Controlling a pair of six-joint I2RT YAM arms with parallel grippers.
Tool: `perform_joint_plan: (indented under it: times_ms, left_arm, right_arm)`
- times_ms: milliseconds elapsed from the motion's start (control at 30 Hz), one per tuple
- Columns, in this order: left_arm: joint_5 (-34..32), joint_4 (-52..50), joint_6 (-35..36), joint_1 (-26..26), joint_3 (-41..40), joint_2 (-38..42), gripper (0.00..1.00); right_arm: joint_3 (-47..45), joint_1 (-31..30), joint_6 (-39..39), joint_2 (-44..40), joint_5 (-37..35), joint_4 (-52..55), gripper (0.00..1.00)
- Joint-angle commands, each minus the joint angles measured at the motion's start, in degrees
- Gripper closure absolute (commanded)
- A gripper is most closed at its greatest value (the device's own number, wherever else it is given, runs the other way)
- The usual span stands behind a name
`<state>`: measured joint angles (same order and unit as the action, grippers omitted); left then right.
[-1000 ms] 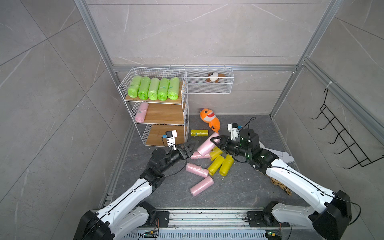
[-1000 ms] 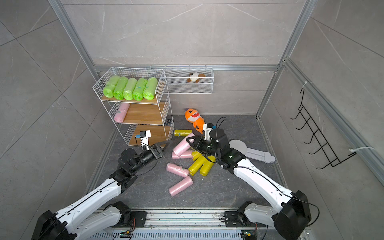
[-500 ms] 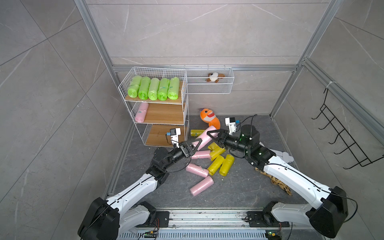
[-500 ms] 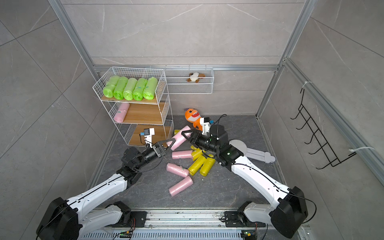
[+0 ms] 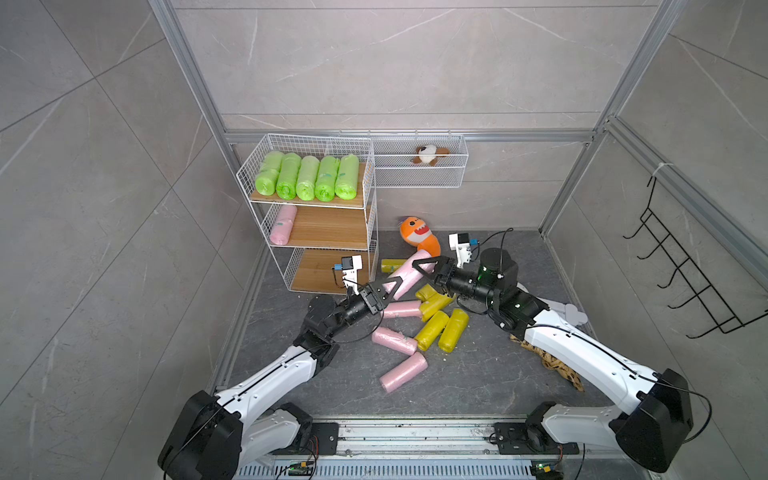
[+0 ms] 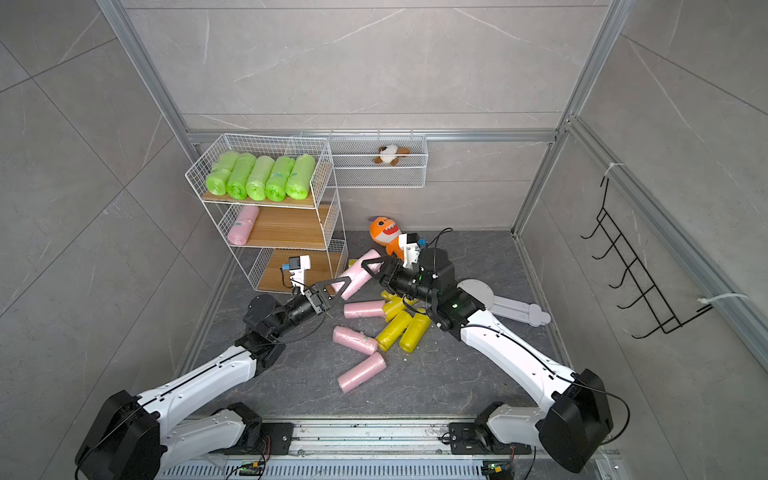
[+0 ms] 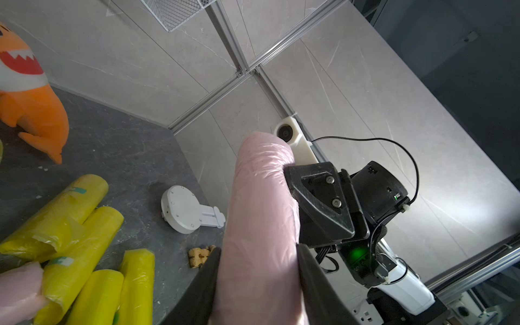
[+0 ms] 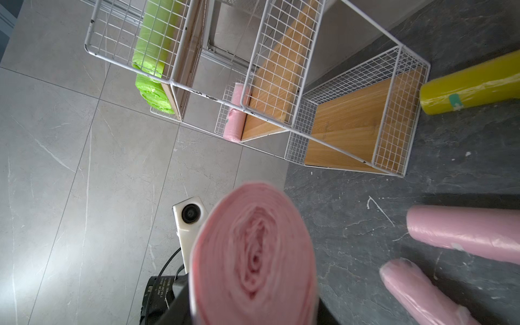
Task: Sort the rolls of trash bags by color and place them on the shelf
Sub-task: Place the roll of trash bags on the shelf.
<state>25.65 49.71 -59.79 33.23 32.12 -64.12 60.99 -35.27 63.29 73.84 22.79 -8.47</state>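
Over the loose rolls (image 5: 432, 329), near the shelf (image 5: 370, 178) | pink roll (image 5: 409, 269) aloft, left fingers (image 7: 318, 287) closed on its lower end, right fingers (image 7: 315, 194) pinching the upper end | risk: slick wrap slips and roll drops if right releases before left grip is firm.

Top views high, looking down, wrist views close, sharing pink roll (image 7: 259, 225)

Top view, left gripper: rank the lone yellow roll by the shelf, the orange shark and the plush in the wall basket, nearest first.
1. lone yellow roll: on the floor beside the shelf, just beyond the left gripper.
2. orange shark: farther back, near the wall.
3. plush: up in the wall basket.
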Motion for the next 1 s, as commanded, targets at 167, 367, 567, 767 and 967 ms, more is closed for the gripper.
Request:
perform_joint_plan:
  times_ms: [167,367,567,767,967]
  left_arm:
    - [-0.3,-10.3,8.2,-0.3,2.8,4.0,0.79]
    - [-5.0,-34.1,19.9,-3.2,7.4,9.1,0.81]
    - [-13.0,-52.9,29.2,-11.4,11.4,15.9,0.82]
    - [-22.3,-61.6,36.3,-18.5,17.2,17.6,0.83]
    - [-28.1,-61.3,42.0,-21.8,23.2,13.9,0.83]
  right_arm:
    - [0.9,2.0,-3.5,-2.1,-1.2,1.1,0.17]
    - [1.0,2.7,-12.5,-6.6,-7.8,12.4,0.09]
    - [3.3,2.6,-20.7,-9.7,-13.7,21.9,0.09]
    - [3.6,2.7,-22.8,-9.4,-14.2,23.6,0.09]
    - [3.3,2.7,-22.6,-7.7,-12.5,23.2,0.09]
